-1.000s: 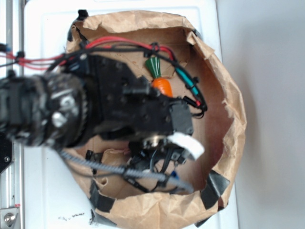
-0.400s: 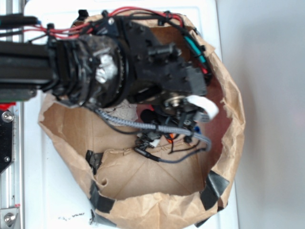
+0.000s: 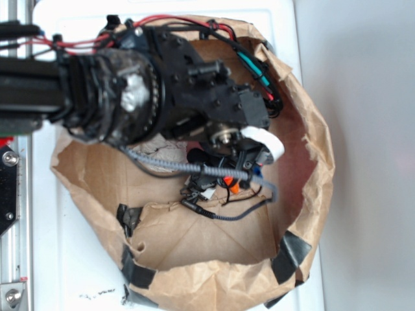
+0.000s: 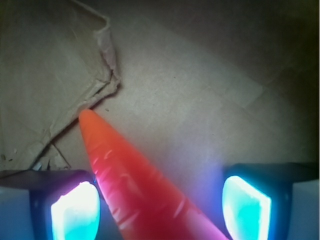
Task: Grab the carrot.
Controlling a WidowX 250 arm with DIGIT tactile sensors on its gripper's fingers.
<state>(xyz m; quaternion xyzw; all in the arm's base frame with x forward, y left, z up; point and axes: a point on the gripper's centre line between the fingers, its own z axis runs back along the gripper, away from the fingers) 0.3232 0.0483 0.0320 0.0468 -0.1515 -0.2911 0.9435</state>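
The carrot (image 4: 130, 185) is glossy orange and fills the middle of the wrist view, its tip pointing up-left at a cardboard flap. My gripper (image 4: 161, 207) is open around it. The left pad (image 4: 75, 212) sits right against the carrot's side, and the right pad (image 4: 247, 207) stands apart from it with bare cardboard between. In the exterior view only a small orange bit of the carrot (image 3: 228, 184) shows under the black arm, where the gripper (image 3: 224, 176) reaches down into the paper basin. The carrot's green cap is hidden.
A crumpled brown paper wall (image 3: 314, 162) rings the workspace, patched with black tape (image 3: 292, 256). A torn cardboard flap edge (image 4: 107, 75) lies just beyond the carrot's tip. Cables (image 3: 220, 210) trail below the wrist. A metal rail (image 3: 10, 214) runs down the left.
The arm has swung up the image and over the carrot, covering its green cap. Since 0.4 s ago it has shifted slightly left, and the jaws now straddle the carrot.
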